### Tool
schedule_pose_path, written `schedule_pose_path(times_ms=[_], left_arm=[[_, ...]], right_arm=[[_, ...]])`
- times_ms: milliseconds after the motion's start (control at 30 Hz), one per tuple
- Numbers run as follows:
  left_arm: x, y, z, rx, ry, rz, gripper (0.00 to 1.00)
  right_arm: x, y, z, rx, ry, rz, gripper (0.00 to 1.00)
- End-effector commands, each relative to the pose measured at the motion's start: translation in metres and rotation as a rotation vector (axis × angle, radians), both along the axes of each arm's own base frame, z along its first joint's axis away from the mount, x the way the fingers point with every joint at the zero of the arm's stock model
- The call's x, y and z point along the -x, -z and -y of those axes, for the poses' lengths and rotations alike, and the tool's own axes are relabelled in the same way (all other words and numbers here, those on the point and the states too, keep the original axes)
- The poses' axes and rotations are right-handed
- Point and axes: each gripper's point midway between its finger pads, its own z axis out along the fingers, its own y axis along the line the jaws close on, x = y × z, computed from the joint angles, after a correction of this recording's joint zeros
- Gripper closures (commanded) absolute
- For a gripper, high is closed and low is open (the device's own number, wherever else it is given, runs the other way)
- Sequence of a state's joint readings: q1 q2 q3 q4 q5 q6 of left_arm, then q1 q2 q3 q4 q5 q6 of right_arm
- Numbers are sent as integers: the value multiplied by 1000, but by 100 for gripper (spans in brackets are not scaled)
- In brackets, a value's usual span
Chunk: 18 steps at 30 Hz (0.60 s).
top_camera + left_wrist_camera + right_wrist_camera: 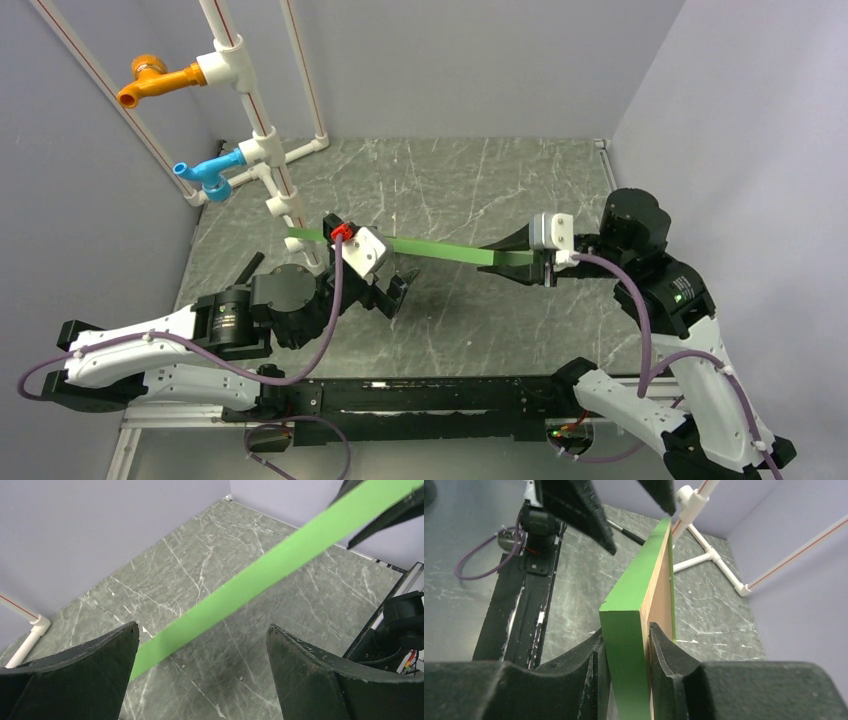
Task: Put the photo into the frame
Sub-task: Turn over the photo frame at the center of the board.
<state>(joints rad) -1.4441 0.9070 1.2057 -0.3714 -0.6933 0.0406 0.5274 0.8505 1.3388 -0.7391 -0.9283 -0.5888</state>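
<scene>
The frame (440, 250) is turned edge-on over the marble table, showing as a long green strip from above. My right gripper (543, 262) is shut on its right end. In the right wrist view the pads clamp the green edge (624, 645), with the pale wood face (659, 590) on the right. My left gripper (393, 292) hangs open just in front of the frame's left part, touching nothing. In the left wrist view the green strip (280, 560) runs diagonally beyond the wide-apart fingers (100, 655). The photo is out of view.
A white pipe rack (262, 150) with an orange fitting (155, 82) and a blue fitting (207, 172) stands at the back left, close to the frame's left end. Grey walls close in the table on three sides. A black rail (420, 395) runs along the near edge.
</scene>
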Motion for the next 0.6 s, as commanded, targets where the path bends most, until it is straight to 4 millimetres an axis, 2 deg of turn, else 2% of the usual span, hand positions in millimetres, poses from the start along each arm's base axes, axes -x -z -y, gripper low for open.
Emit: schedule_pose_path(times_ms=[0, 200, 500, 567], left_arm=[[1, -16, -3, 73, -3, -11, 1], [-1, -14, -8, 72, -24, -15, 1], [-5, -9, -16, 44, -54, 5, 1], [-8, -10, -18, 26, -68, 30, 1]], right_arm=[[-16, -38, 4, -55, 122, -16, 100], [-35, -53, 10, -77, 225, -80, 100], [-26, -64, 21, -12, 136, -80, 100], [-28, -73, 19, -26, 130, -69, 100]])
